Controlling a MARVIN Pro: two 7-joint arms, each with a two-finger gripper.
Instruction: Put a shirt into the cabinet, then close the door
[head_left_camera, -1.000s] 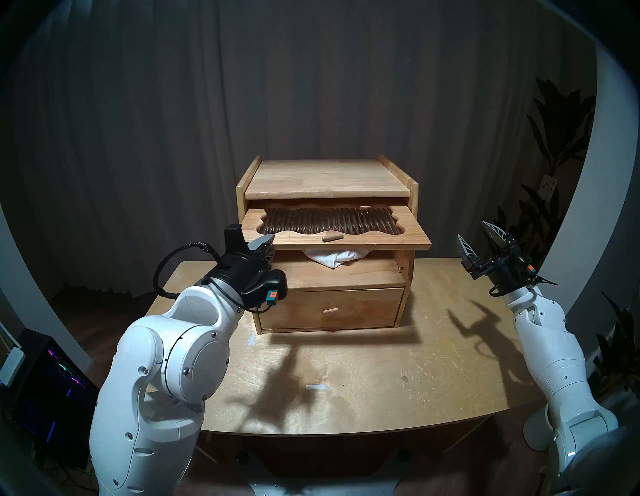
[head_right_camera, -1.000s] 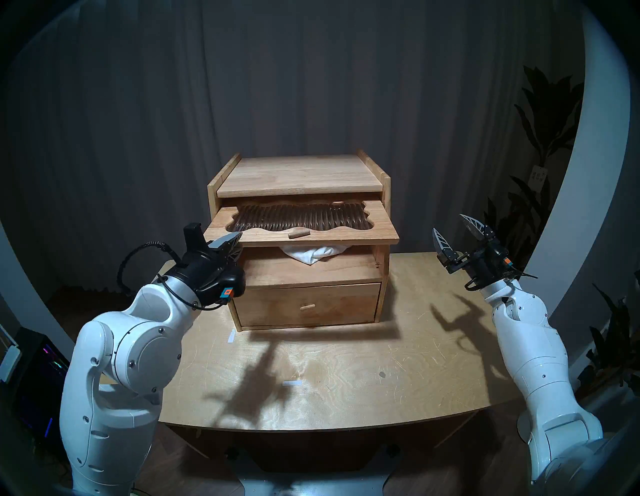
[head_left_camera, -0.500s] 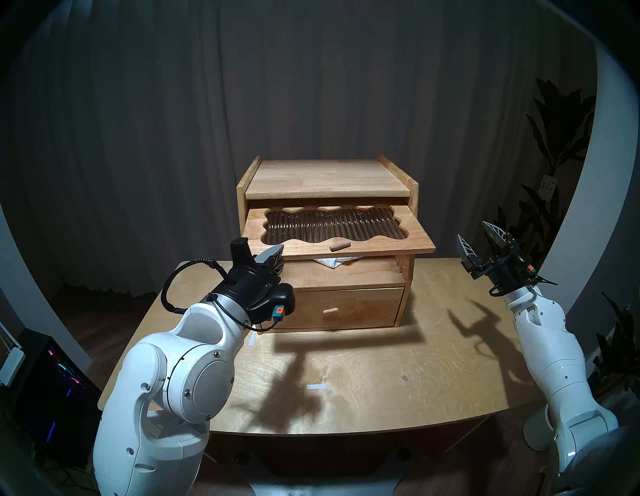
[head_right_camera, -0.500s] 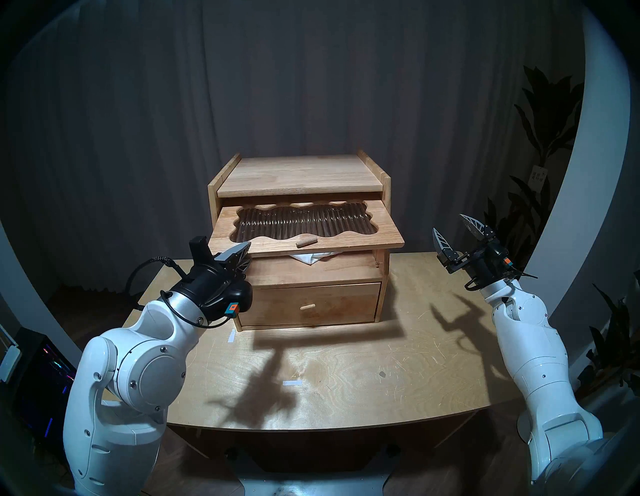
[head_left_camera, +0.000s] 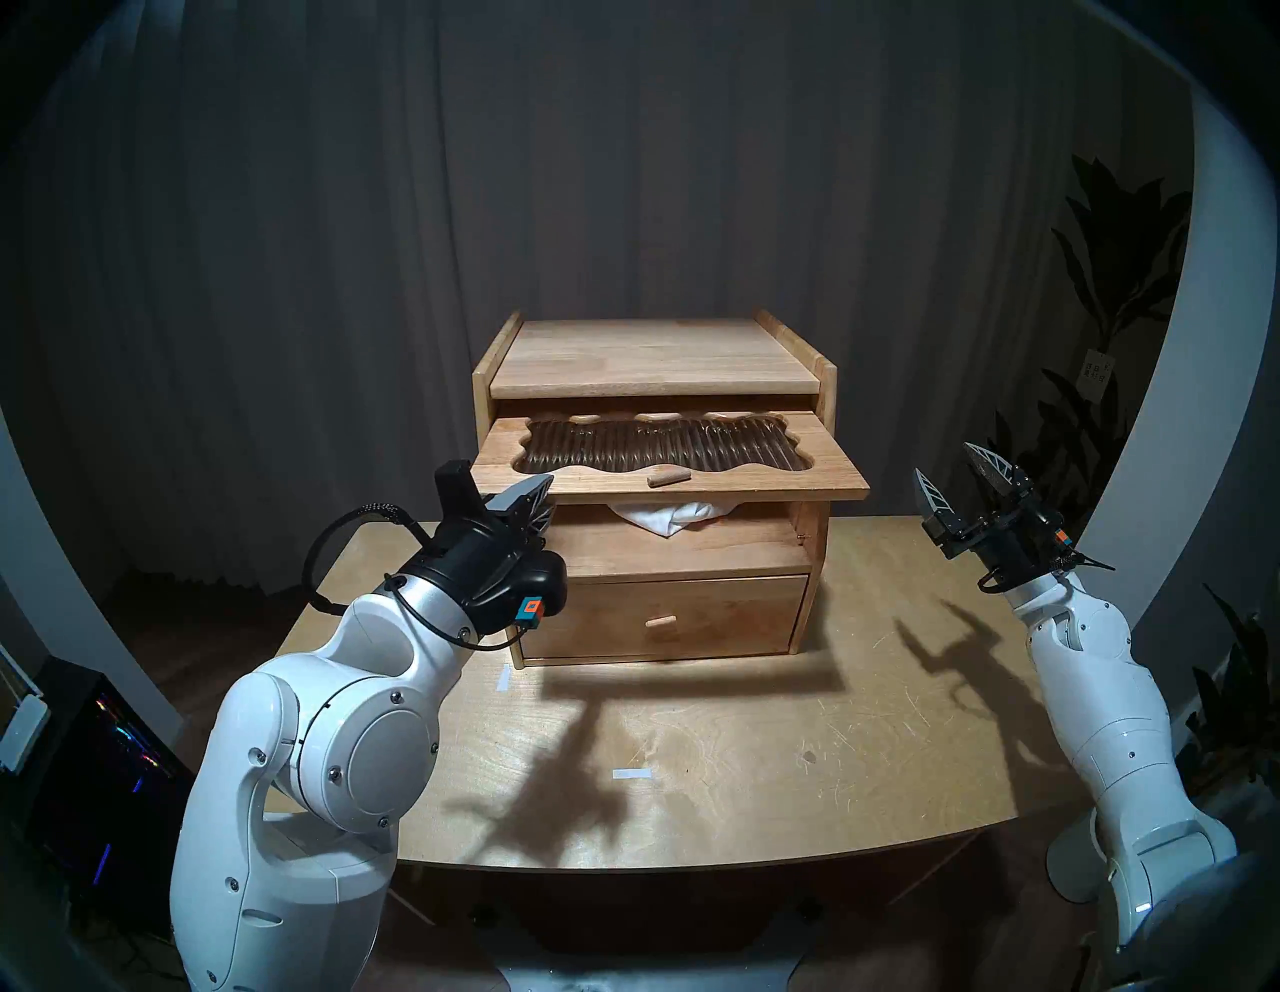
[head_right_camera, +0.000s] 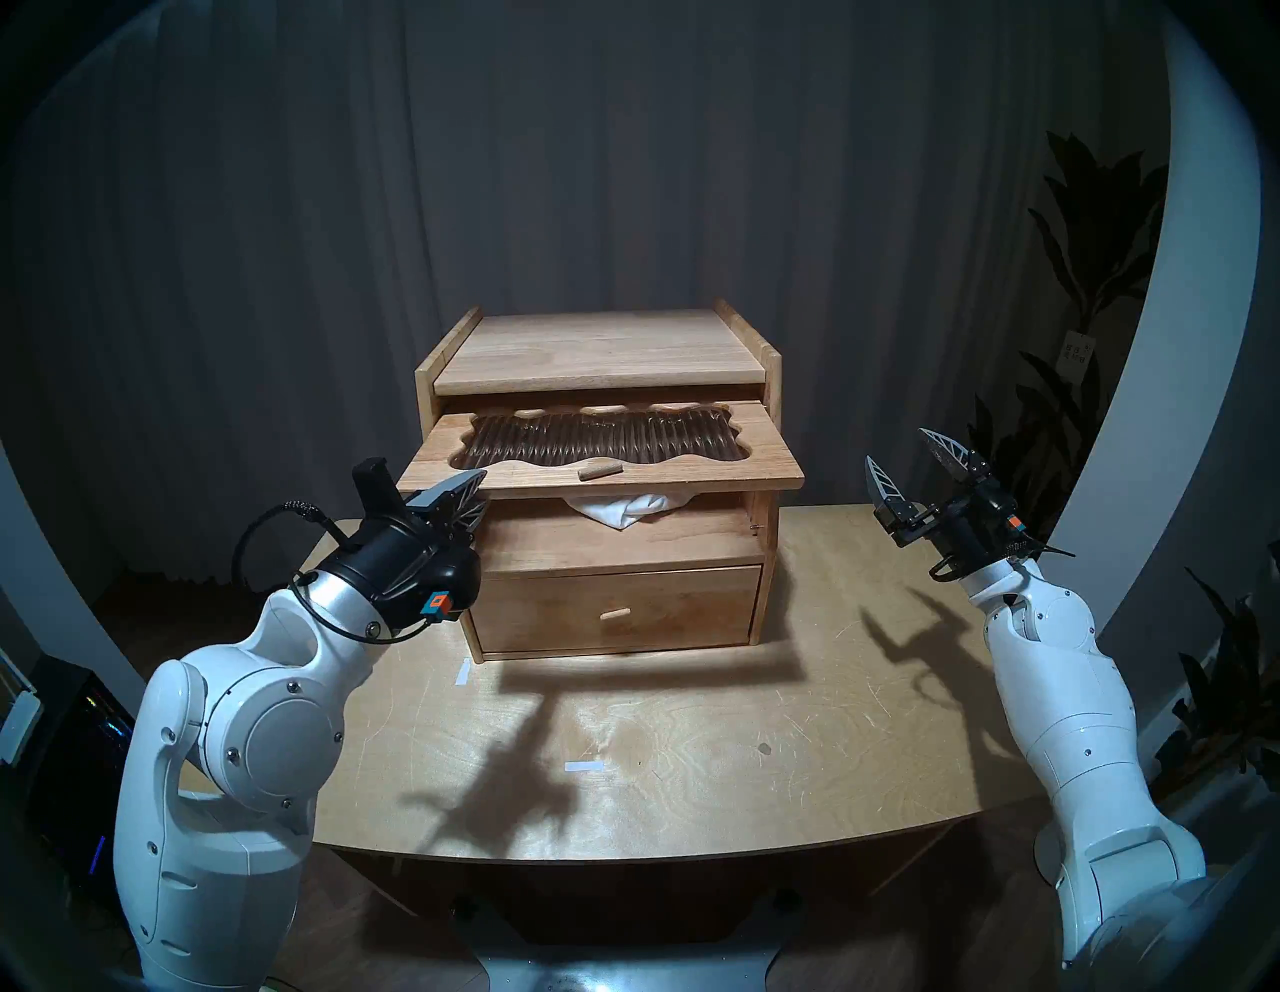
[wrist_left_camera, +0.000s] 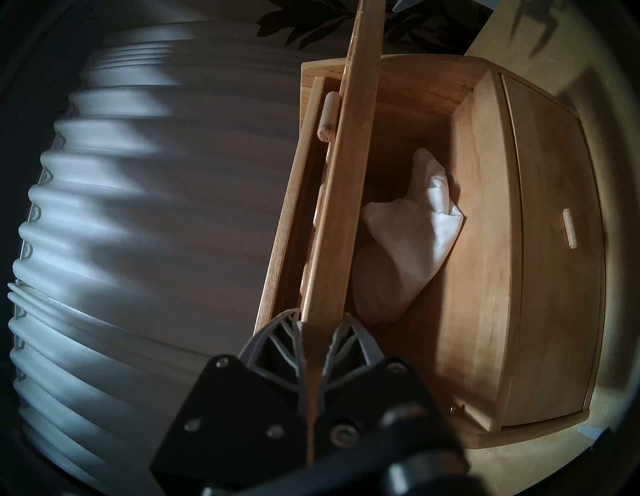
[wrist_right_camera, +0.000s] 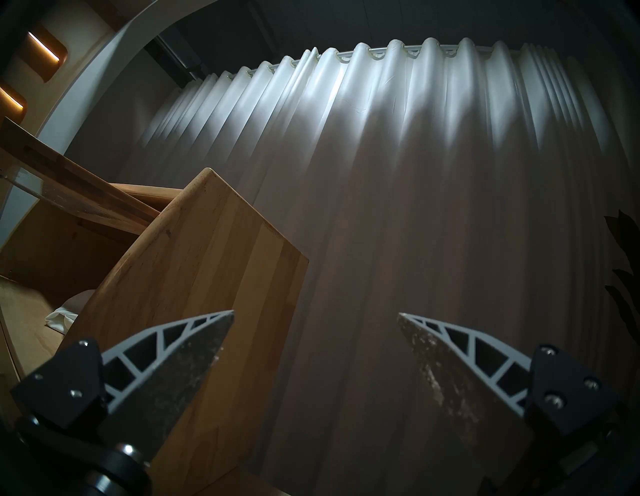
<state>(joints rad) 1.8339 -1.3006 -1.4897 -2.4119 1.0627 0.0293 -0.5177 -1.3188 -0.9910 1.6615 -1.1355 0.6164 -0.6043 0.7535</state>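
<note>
On the pale plywood table stood the light-wood cube-shaped cabinet, and its door, a light-wood panel with a wavy-edged ribbed translucent window, jutted out nearly level over the open compartment. Inside that compartment lay the plain white soft shirt, crumpled toward the front, one fold reaching close to the front lip of the shelf.

The left gripper was clamped on the door's left front corner, one finger on each face of the panel. The right gripper hung well apart to the right with its jaws spread and nothing between them.

The door looked stiff and moderately light, its wood smooth enough to slip in a corner pinch; the small wooden peg handle at mid-edge seemed the surer hold, and the window looked the part to keep off. The shirt would likely yield and bunch, so its forward fold might catch under the closing edge.

Room in front of the cabinet was clear down to the solid wooden drawer front, leaving the door free to swing.
</note>
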